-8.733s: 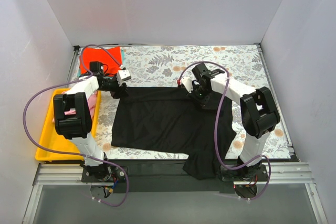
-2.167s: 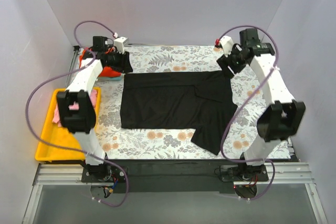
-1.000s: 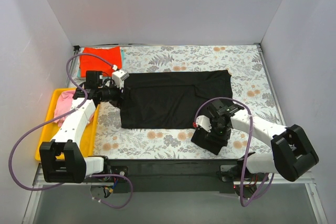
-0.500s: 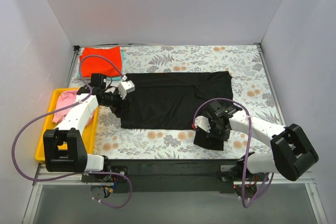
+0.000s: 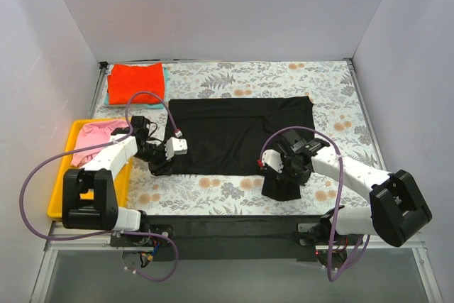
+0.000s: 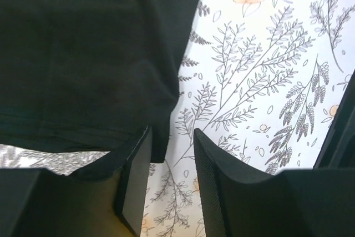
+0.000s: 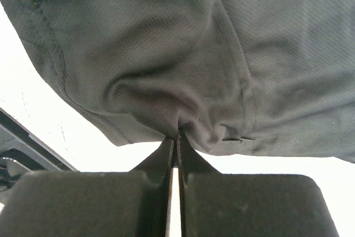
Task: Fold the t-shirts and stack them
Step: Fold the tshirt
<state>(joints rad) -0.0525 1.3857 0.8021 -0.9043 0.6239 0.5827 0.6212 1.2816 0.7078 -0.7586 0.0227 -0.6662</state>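
Note:
The large black t-shirt (image 5: 241, 129) lies spread flat on the floral table cloth. My left gripper (image 5: 159, 166) is open at the shirt's near-left corner; in the left wrist view that corner (image 6: 83, 54) reaches just between the fingertips of the gripper (image 6: 169, 142). My right gripper (image 5: 286, 173) is shut on the shirt's near-right flap, with the cloth (image 7: 166, 54) pinched and bunched at the tips of the gripper (image 7: 177, 132). The red-orange t-shirt (image 5: 135, 81) lies folded at the far left on the teal one (image 5: 164, 74). The pink t-shirt (image 5: 96, 136) lies in the tray.
The yellow tray (image 5: 60, 200) stands at the left edge of the table. The floral table cloth (image 5: 234, 76) covers the table. White walls close in the back and both sides. A dark rail (image 5: 213, 228) runs along the near edge.
My left gripper has moved nearer along the shirt's left edge to its near-left corner. My right gripper has moved nearer and slightly right to the near-right flap, now shut on it.

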